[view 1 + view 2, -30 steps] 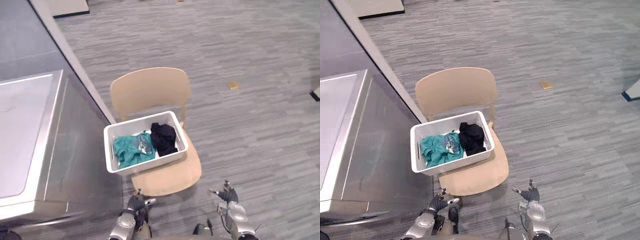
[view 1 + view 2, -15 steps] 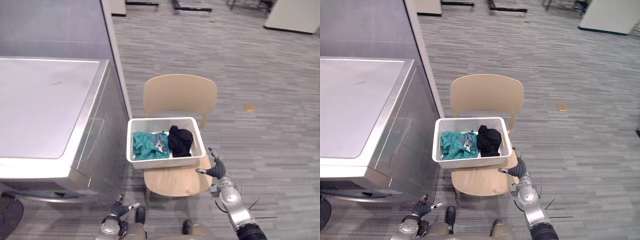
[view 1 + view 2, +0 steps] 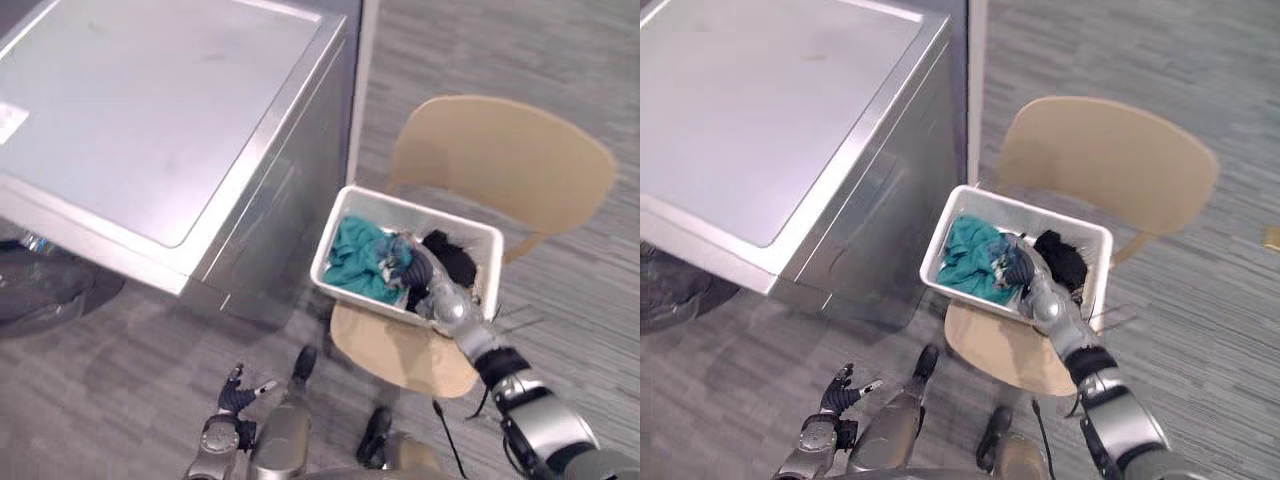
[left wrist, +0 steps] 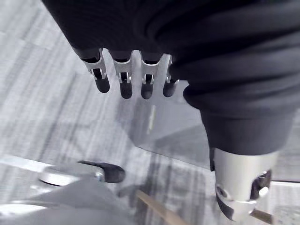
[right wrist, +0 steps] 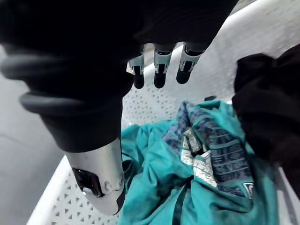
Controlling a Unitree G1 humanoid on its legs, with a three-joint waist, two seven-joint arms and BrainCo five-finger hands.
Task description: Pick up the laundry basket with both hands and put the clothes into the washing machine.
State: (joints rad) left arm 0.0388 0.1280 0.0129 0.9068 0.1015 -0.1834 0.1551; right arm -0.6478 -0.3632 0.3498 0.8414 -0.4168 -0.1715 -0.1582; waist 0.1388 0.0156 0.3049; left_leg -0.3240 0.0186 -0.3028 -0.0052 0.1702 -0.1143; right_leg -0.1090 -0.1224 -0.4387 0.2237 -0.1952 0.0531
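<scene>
A white perforated laundry basket [image 3: 336,243] sits on the seat of a tan chair [image 3: 500,160], beside the silver washing machine [image 3: 170,100]. A teal garment [image 3: 355,262] lies in the end of the basket nearer the machine, with a black garment [image 3: 457,256] next to it. My right hand [image 3: 424,276] reaches over the basket's near rim and hovers just above the clothes. In the right wrist view its fingers [image 5: 159,70] are straight, over the teal garment [image 5: 211,164] and black garment [image 5: 267,103]. My left hand [image 3: 237,392] hangs open, low by the floor.
The washing machine's flat lid is closed and fills the upper left. A grey wall edge [image 3: 362,80] runs behind the machine, next to the chair back. Grey carpet floor [image 3: 110,380] lies in front of the machine and around the chair.
The camera has swung toward the machine. My right hand has moved from beside the basket's right end to over the clothes inside it. The left hand stays low.
</scene>
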